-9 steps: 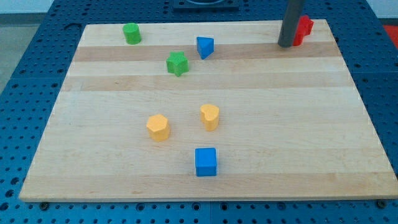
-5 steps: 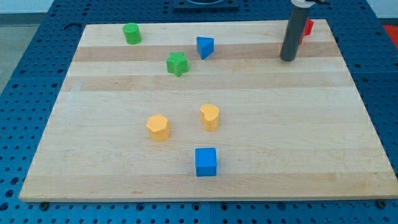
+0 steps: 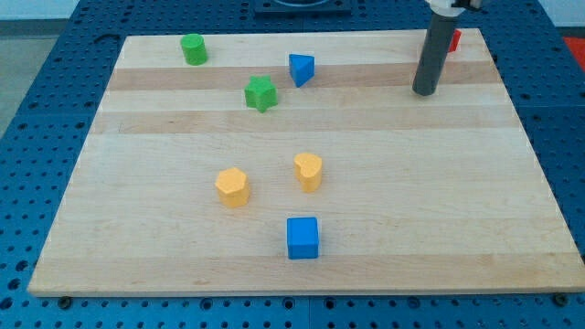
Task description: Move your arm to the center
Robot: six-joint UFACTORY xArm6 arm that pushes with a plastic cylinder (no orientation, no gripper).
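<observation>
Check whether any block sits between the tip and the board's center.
Nothing visible blocks it. My tip is near the view's top right; bare board runs toward the center. The yellow blocks lie just below center.

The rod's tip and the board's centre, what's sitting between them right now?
Nothing: in the camera view, bare wooden board runs from my tip toward the centre, with no block on that stretch.

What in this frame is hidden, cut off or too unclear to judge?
- Red block, camera view: mostly hidden behind the rod; shape unclear.
- Rod above my tip, camera view: cut off by the view's top edge.
- Dark object beyond the board, camera view: cut off at the top edge.
</observation>
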